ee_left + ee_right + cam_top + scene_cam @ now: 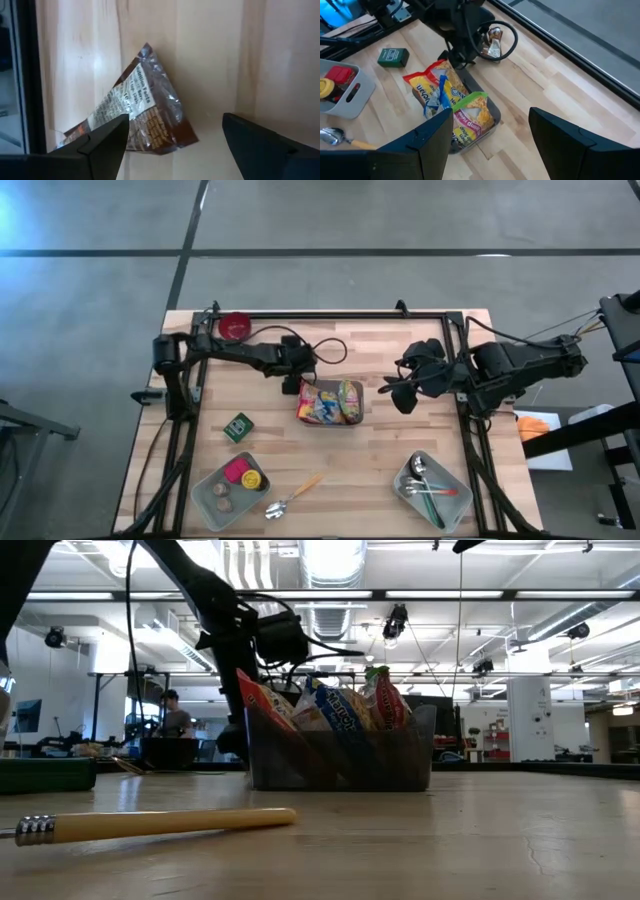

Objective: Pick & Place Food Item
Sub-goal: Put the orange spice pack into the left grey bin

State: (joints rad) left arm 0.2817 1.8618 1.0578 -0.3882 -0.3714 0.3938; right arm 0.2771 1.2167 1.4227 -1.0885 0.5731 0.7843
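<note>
A brown and silver snack packet (145, 107) lies flat on the wooden table, just beyond the far left corner of a dark bin (330, 423); the right wrist view shows the packet (493, 42) inside a loop of black cable. My left gripper (175, 120) hangs open just above it, slanting down, one finger on either side of its near end. The bin (340, 755) holds several colourful snack packets (328, 402) standing on edge. My right gripper (400, 392) waits open in the air to the right of the bin, nothing between its fingers.
A small green box (238, 427) lies left of the bin and a red round bowl (234, 326) at the far left. A grey tray (232, 485) with small items, a wooden-handled spoon (295, 495) and a tray of utensils (430, 488) sit along the near edge.
</note>
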